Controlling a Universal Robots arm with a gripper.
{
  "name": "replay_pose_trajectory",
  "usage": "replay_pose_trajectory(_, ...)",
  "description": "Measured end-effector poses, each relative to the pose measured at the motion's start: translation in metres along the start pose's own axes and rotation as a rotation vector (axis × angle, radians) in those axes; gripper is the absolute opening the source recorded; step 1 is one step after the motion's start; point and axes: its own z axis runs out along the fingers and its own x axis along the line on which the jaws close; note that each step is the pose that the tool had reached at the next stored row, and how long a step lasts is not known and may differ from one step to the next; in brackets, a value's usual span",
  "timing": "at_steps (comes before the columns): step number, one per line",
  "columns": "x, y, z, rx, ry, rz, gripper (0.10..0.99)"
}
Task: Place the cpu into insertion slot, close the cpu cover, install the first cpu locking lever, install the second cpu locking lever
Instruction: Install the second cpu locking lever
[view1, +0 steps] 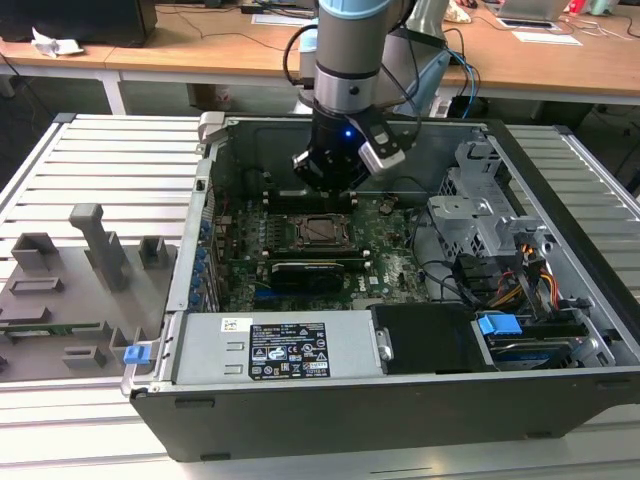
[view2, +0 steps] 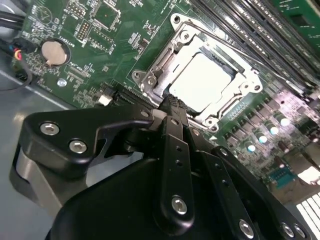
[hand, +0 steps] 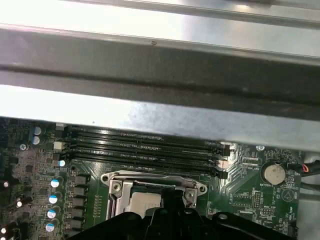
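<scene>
Here we see the gripper (view2: 172, 107) fingers pressed together at the socket (view2: 200, 80) edge, the chip (view2: 205, 82) seated just beyond.

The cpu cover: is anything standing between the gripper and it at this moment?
Nothing visible does. In the second wrist view the gripper sits right at the edge of the cpu cover, which lies closed around the cpu in the insertion slot. The exterior view shows the gripper just above the socket, with no cable or part between.
</scene>
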Motion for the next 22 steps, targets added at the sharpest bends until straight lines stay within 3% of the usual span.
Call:
replay_pose_trajectory(14, 0.0027, -0.0266, -0.0032, 0.000, -0.0001, 0.000, 0.106)
replay_pose_trajectory(20, 0.0031, -0.0312, -0.0090, -0.003, -0.0004, 0.000, 0.106)
replay_pose_trajectory(22, 0.0039, -0.0387, -0.0092, -0.004, -0.0005, 0.000, 0.106)
